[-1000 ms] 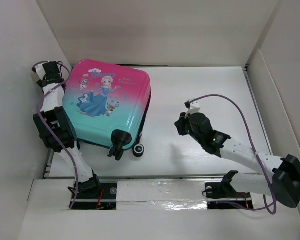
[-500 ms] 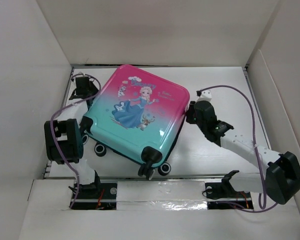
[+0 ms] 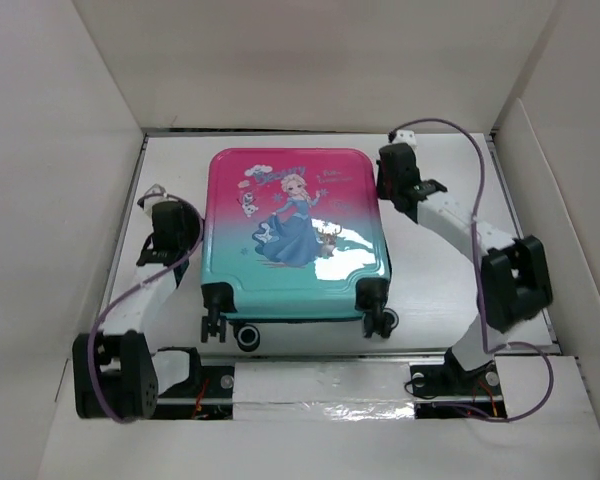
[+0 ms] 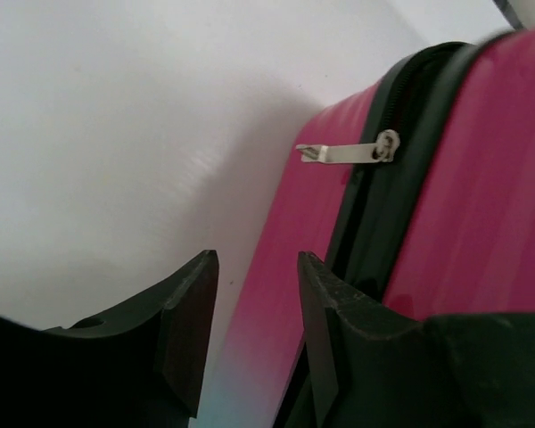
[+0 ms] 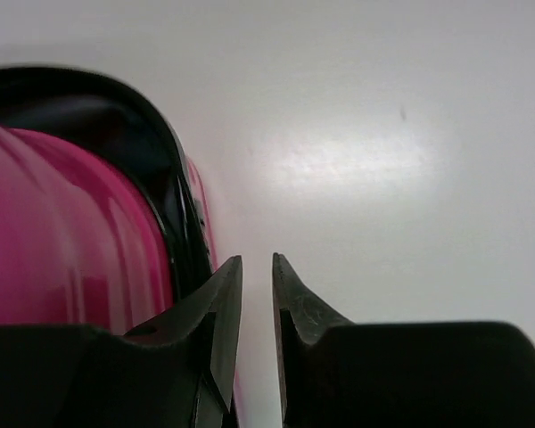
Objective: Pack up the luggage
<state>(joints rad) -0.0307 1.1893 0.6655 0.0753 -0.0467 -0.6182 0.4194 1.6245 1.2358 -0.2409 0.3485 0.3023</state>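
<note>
The luggage [image 3: 295,230], a pink-to-teal suitcase with a princess print, lies flat and closed in the middle of the table, its black wheels [image 3: 380,318] toward the near edge. My left gripper [image 3: 170,212] is beside its left side, jaws a little apart and empty. In the left wrist view the left gripper [image 4: 257,267] faces the pink shell [image 4: 481,196], with the black zip line and a metal zipper pull [image 4: 348,153] ahead. My right gripper [image 3: 390,172] is at the far right corner. In the right wrist view the right gripper [image 5: 257,267] is almost shut and empty, the pink corner [image 5: 62,232] to its left.
White walls enclose the table on the left, back and right. A raised white ledge [image 3: 320,385] runs along the near edge by the arm bases. Bare white tabletop [image 3: 450,290] lies right of the suitcase, and a narrow strip on its left.
The suitcase has turned and slid from the far left to the middle, wheels now facing the near edge. The left gripper drew back along its left side; the right gripper moved to its far right corner.
</note>
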